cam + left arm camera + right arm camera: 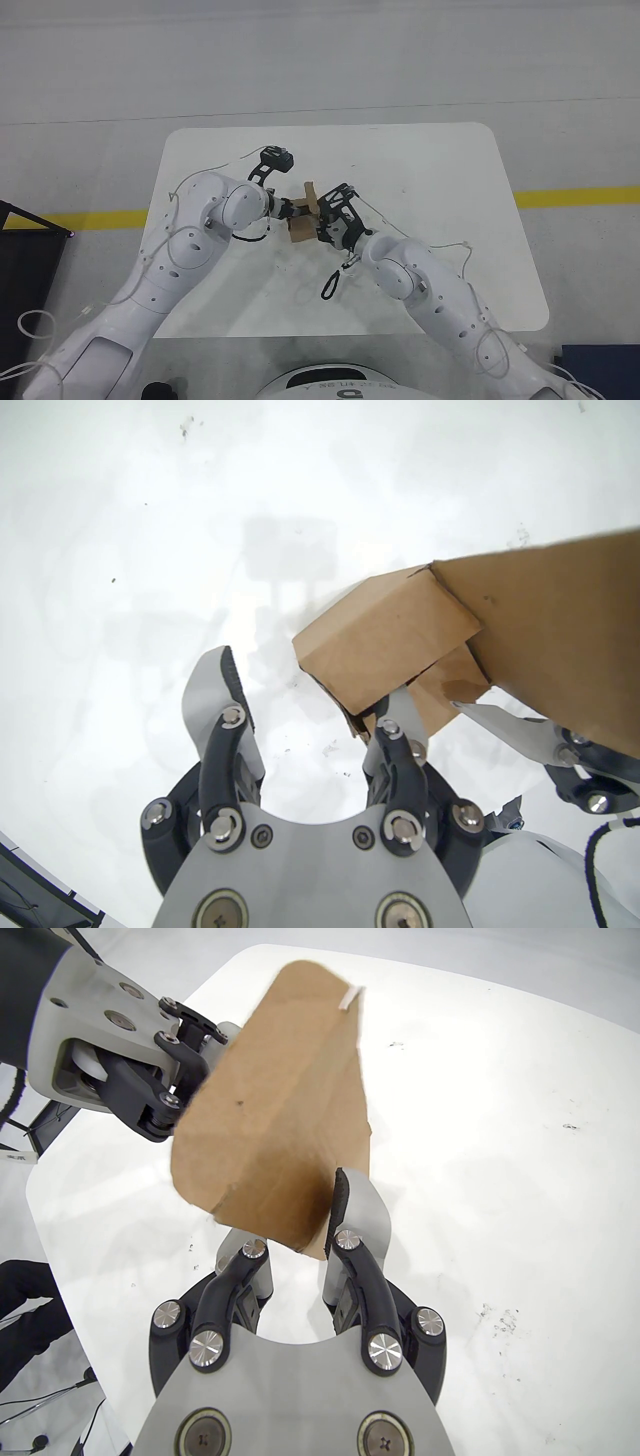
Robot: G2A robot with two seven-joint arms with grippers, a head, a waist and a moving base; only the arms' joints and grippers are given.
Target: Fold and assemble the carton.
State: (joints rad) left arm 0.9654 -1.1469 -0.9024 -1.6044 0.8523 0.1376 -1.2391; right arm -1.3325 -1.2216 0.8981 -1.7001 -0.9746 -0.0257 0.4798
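The brown cardboard carton [303, 226], partly folded, its matte panels slightly frayed at the cut edges, is held near the middle of the white rounded-corner desk [430, 170]. The right gripper [295, 1228] pinches the carton's lower corner between ribbed black pads [339, 1200], probably to anchor it. The left gripper [310, 680] is spread wide. One finger is wedged at a flap's edge (likely to lever it inward) and the other is free above the desk.

The left arm [180, 250] and right arm [430, 290] are bending inward, meeting above the tabletop [430, 180]. The left gripper [310, 677] is keeping its fingers [220, 700] spread, one touching the carton [390, 640]. The right gripper [295, 1208] is pinching the carton between its fingers [360, 1208].
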